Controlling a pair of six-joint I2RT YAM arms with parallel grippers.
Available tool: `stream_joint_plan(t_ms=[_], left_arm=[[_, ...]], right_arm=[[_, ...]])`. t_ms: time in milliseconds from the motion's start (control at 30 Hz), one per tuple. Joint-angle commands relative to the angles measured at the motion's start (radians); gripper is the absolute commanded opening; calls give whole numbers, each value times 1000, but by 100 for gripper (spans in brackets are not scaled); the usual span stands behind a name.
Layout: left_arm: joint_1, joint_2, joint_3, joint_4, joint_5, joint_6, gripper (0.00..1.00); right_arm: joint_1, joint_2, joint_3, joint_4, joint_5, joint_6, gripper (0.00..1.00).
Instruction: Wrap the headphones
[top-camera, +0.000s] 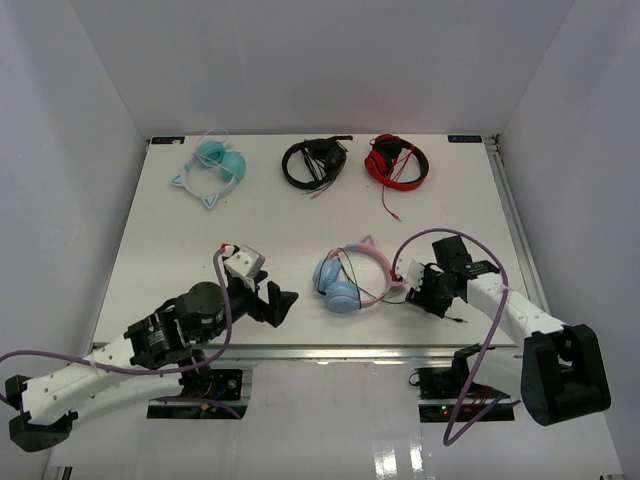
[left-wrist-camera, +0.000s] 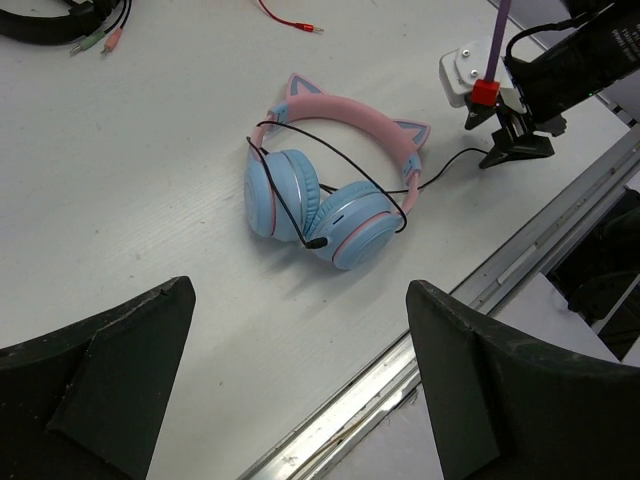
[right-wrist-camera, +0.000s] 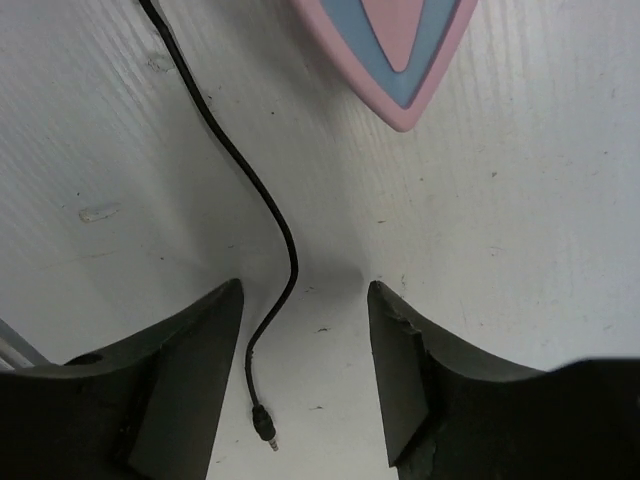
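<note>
Between the right claw's (right-wrist-camera: 305, 292) half-parted fingers the cable (right-wrist-camera: 288, 240) lies loose on the worktop (right-wrist-camera: 520, 230), ungripped. The headphones (left-wrist-camera: 335, 195) rest just ahead of that claw, one pink cat ear close by. Well short of them, the left claw (left-wrist-camera: 300, 290) gapes wide and empty.

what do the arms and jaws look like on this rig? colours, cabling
Left arm and right arm match: white links, black joints, black bases. Jaws are matte black wedges. A purple cable loops along each arm to a white wrist block with a red plug.
</note>
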Motion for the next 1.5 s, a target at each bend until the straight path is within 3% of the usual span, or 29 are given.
stream_joint_plan(t_ms=[0, 100, 167, 367, 533, 600, 833, 1133, 1467], left_arm=[[4, -66, -19, -25, -13, -3, 98], [4, -97, -23, -31, -21, -7, 98], [4, -105, -25, -30, -27, -8, 98], [4, -105, -31, -24, -32, -15, 98], [4, -103, -31, -24, -41, -16, 98], [4, -105, -32, -24, -47, -19, 98], [4, -117, -36, -24, -75, -21, 98], [4, -125, -39, -23, -77, -21, 98], [4, -120, -40, -18, -69, -16, 98]], right_arm=[[-2, 48, 2, 58, 24, 41, 39], [-2, 56, 33, -11, -10, 16, 16], [1, 11, 63, -47, -7, -9, 8], [78, -144, 187, -22, 100, -210, 8], [189, -59, 229, 62, 117, -337, 8], [299, -34, 209, 165, 144, -383, 9], [506, 126, 163, 268, 162, -524, 9], [604, 224, 143, 379, 190, -544, 10], [616, 208, 205, 320, -10, -443, 11]])
